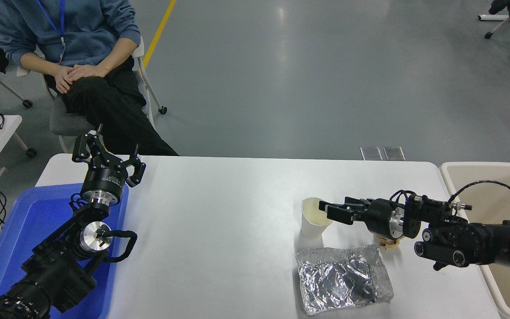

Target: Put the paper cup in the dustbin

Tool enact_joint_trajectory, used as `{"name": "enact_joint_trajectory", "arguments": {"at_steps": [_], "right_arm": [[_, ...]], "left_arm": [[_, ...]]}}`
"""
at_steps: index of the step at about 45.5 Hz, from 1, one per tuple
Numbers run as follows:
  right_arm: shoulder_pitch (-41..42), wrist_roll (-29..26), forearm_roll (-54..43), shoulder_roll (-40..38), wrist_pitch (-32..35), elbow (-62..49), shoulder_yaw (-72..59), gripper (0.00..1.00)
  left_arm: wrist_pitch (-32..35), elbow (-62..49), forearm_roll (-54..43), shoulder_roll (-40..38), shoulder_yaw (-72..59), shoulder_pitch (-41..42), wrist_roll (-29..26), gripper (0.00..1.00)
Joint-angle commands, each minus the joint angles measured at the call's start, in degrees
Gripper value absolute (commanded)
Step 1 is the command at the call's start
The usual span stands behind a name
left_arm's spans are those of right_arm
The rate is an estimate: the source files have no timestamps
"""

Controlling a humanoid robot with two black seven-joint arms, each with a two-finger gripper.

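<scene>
The white paper cup stands upright on the white table, right of the middle. My right gripper comes in from the right, level with the cup's rim. It is open, with its fingertips at the rim's right side; I cannot tell whether they touch it. The beige dustbin stands beyond the table's right edge, partly hidden by my right arm. My left gripper is open and parked at the lower left.
A crumpled sheet of silver foil lies just in front of the cup. A brown paper ball peeks out under my right wrist. A blue tray lies under my left arm. A person sits at the far left.
</scene>
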Motion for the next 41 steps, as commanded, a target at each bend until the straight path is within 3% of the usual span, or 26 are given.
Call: {"name": "enact_joint_trajectory", "arguments": {"at_steps": [1,7,9,10,14,17,19,21,41], "right_arm": [[-2.3,0.5,-0.3,3.2,0.0,-3.0,-0.6,0.99],[-3.4,0.5,-0.2,6.4,0.1,-6.4,-0.6,0.97],[-3.4,0.5,-0.1,7.2,0.3,-7.0,-0.7,0.92],[-3.4,0.4,-0.1,7.3,0.4,-7.2,-0.7,0.83],[-3.2,0.3,-0.1,7.3,0.7,-7.9,-0.7,0.79],[-2.9,0.3,-0.1,7.3,0.9,-7.9,-1.3,0.52],[-2.5,0.3,-0.1,7.3,0.9,-7.9,-3.0,0.11],[-2.4,0.3,-0.1,7.3,0.9,-7.9,-3.6,0.02],[0.7,2.2,0.8,2.6,1.3,-5.7,-3.7,0.00]], "left_arm": [[0.0,0.0,0.0,0.1,0.0,-0.1,0.0,1.00],[0.0,0.0,0.0,0.1,0.0,0.0,0.0,1.00],[0.0,0.0,0.0,0.0,0.0,0.0,0.0,1.00],[0.0,0.0,0.0,0.0,0.0,-0.1,0.0,1.00],[0.0,0.0,0.0,0.0,0.0,-0.1,0.0,1.00],[-0.1,0.0,0.0,0.0,0.0,-0.1,0.0,1.00],[-0.1,0.0,0.0,0.0,0.0,0.0,0.0,1.00],[-0.1,0.0,0.0,0.0,0.0,-0.1,0.0,1.00],[-0.1,0.0,0.0,0.0,0.0,-0.1,0.0,1.00]]}}
